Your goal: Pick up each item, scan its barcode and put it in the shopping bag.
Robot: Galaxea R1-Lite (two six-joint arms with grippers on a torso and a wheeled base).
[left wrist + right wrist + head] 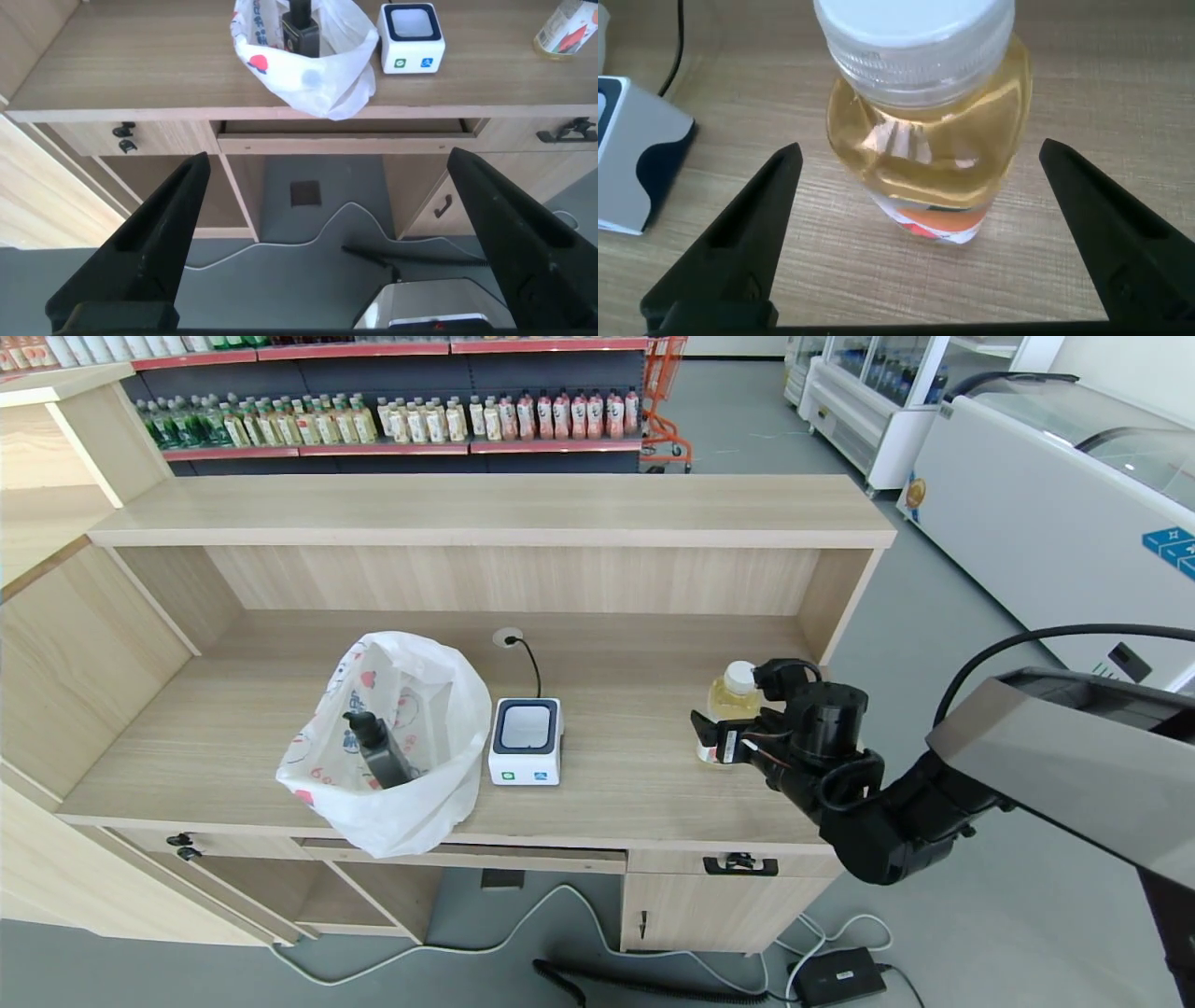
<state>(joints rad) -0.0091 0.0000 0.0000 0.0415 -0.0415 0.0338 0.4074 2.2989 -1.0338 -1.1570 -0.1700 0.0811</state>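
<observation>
Right tool [920, 149], released, astride the full bottle [732, 696] on the worktop [607, 784]: probably heavy, smooth and stiff; best gripped mid-body.

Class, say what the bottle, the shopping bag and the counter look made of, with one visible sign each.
Bottle: probably clear glossy plastic; yellow liquid shows through it.
Shopping bag: thin white plastic film, crinkled and slightly translucent.
Counter: wood or wood-look laminate, matte, with straight grain lines.
</observation>
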